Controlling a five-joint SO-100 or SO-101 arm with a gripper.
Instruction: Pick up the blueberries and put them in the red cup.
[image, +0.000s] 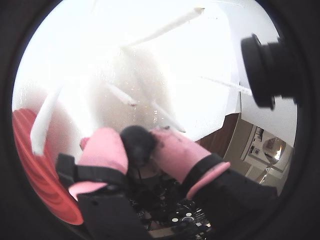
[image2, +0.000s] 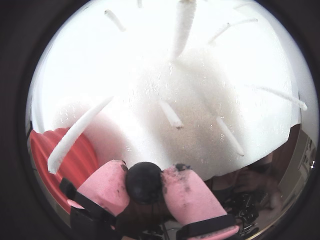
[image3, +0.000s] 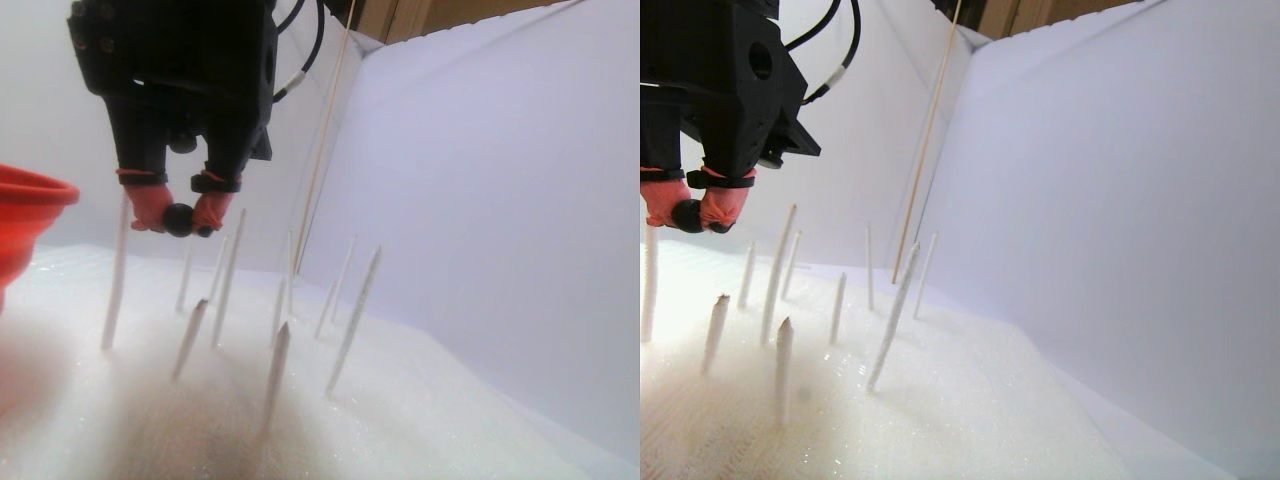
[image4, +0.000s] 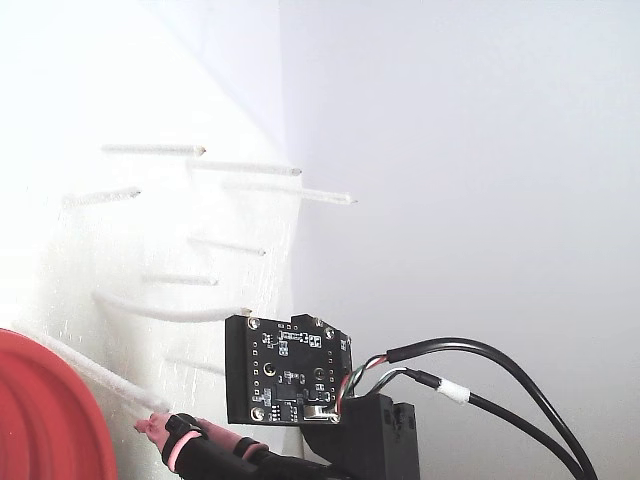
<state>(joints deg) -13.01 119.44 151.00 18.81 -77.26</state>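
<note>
One blueberry (image: 138, 143), a small matte black ball, is pinched between the pink fingertips of my gripper (image: 137, 136), which is shut on it. In the other wrist view the same blueberry (image2: 144, 181) sits between the pink pads of the gripper (image2: 145, 172). In the stereo pair view the gripper (image3: 180, 222) holds the blueberry (image3: 179, 220) high above the white floor, level with the rim of the red cup (image3: 25, 215) and to its right. The ridged red cup (image: 42, 172) (image2: 75, 157) lies to the gripper's left in both wrist views. No other blueberries show.
Several thin white sticks (image3: 352, 310) stand up from the white foam floor (image3: 430, 400) below and right of the gripper. White walls (image3: 480, 180) close in the back and right. A black camera (image: 265, 65) juts in at upper right. A circuit board (image4: 285, 370) rides on the arm.
</note>
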